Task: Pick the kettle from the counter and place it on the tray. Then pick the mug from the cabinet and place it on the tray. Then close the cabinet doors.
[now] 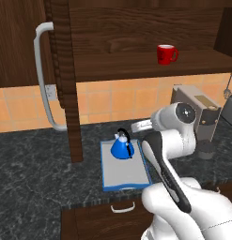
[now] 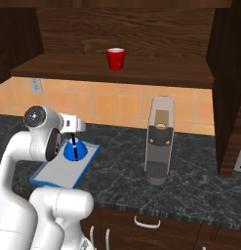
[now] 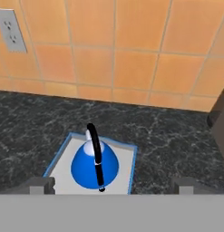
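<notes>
Doors of the cabinet (image 1: 136, 42) stand open. The left door (image 1: 65, 79) swings out toward the room, its long grey bar handle (image 1: 42, 75) facing left, and behind it on the orange tile wall sits a white outlet (image 1: 50, 92).

Right of that door, on the dark counter (image 1: 37, 173), lies the tray (image 1: 112, 173) with its blue rim, one short end toward the wall. The kettle (image 1: 122, 147) sits upright on the tray's far half, black handle arched over the blue dome. From the hand view the kettle (image 3: 94, 166) lies straight ahead between the two fingertips (image 3: 41, 185), which stand wide apart on either side of it and clear of it, so the gripper (image 3: 111, 186) is open and holds nothing. From the right base view the wrist hangs just above and in front of the kettle (image 2: 73, 149), and the tray (image 2: 61, 173) stretches toward the counter's front edge.

Up on the cabinet shelf, well above and to the right of the kettle, stands the red mug (image 1: 166, 54), upright, handle to the right.

Further right on the counter is a grey coffee machine (image 2: 159, 146), well apart from the tray. The right door (image 2: 229, 93) hangs open at the far right.
</notes>
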Robot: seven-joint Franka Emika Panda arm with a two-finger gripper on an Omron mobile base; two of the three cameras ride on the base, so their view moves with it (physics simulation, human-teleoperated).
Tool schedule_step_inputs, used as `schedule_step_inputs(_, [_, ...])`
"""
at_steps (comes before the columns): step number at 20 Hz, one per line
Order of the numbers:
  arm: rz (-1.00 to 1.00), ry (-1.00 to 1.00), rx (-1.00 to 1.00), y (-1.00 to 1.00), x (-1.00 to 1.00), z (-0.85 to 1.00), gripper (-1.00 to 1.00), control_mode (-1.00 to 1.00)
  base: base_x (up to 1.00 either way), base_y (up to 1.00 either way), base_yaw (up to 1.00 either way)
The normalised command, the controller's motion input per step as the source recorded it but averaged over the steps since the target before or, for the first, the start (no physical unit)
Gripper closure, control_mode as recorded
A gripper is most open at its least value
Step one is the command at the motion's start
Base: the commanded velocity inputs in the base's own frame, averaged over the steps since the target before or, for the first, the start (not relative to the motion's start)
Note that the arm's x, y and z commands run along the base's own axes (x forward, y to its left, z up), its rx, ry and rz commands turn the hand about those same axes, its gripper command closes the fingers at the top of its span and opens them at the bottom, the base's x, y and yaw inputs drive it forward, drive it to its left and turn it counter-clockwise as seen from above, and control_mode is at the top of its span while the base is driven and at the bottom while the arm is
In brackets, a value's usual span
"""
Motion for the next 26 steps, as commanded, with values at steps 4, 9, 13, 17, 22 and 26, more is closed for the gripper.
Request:
schedule_step_inputs(4, [0.0,-0.03,0.03,-0.61,-0.41,0.72,-1.0,-1.0,0.0,0.0,0.0])
schedule_step_inputs(9, [-0.03,-0.11,0.0,-0.71,-0.41,0.67,-1.0,-1.0,0.0,0.0,0.0])
schedule_step_inputs(13, [-0.08,-0.22,0.03,-0.69,-0.43,0.58,-1.0,-1.0,0.0,0.0,0.0])
schedule_step_inputs(17, [-0.15,-0.32,0.07,-0.42,-0.26,0.74,-1.0,-1.0,0.0,0.0,0.0])
schedule_step_inputs(22, [-0.07,-0.2,0.03,-0.25,-0.05,0.88,-1.0,-1.0,0.0,0.0,0.0])
schedule_step_inputs(26, [-0.02,-0.03,0.0,-0.09,-0.01,0.41,-1.0,-1.0,0.0,0.0,0.0])
